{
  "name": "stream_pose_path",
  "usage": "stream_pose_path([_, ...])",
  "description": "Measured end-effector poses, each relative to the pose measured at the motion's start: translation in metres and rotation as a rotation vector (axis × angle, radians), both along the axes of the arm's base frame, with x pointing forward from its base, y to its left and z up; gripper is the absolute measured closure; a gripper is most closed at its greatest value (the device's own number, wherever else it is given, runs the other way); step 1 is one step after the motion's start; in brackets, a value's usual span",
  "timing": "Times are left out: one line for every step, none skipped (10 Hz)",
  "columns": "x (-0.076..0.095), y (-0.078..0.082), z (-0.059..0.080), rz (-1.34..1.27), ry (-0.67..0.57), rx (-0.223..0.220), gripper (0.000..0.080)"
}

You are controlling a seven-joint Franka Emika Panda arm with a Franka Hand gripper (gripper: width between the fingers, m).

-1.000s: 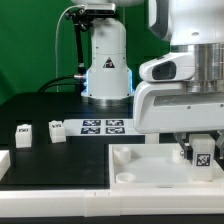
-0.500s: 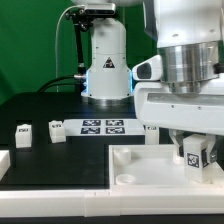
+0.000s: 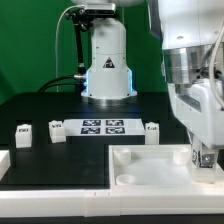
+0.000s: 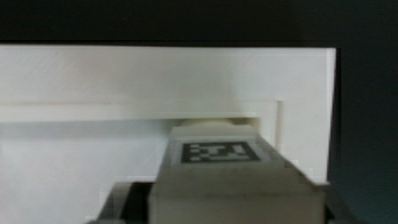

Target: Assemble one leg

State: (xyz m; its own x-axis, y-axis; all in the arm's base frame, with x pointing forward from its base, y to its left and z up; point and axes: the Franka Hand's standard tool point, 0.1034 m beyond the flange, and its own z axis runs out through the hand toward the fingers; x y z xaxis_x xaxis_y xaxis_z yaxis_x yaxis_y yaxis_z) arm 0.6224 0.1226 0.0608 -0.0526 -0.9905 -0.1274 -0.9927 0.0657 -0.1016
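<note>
Leg (image 4: 221,160) gripped in closed tool (image 3: 207,158); over white panel (image 3: 150,165) corner.

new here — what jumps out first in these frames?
The big white arm fills the exterior view's right, its hand down over the near right corner of the large white panel. The wrist view shows a tagged leg between the fingers, at the panel. Three more small white legs sit loose on the black table beside the marker board.
</note>
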Motion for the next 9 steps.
stream_pose_path([0.0,-0.0001,0.0,0.024,-0.003,-0.003,0.0508])
stream_pose_path([0.0,0.0001,0.0,0.067,-0.008,-0.007,0.0508])
stream_pose_path([-0.0001,0.0005,0.0001,0.073,-0.009,-0.008,0.0325])
stream_pose_path([0.0004,0.0017,0.0017,0.164,-0.022,-0.018,0.0209])
stream_pose_path([0.0009,0.0016,0.0023,0.28,-0.039,-0.031,0.0168])
stream_pose_path([0.0011,0.0011,0.0024,0.398,-0.053,-0.045,0.0168])
stream_pose_path([0.0009,0.002,0.0024,0.542,-0.071,-0.062,0.0153])
stream_pose_path([0.0006,0.0035,0.0023,0.629,-0.081,-0.072,0.0153])
stream_pose_path([0.0007,0.0041,0.0026,0.749,-0.093,-0.09,0.015])
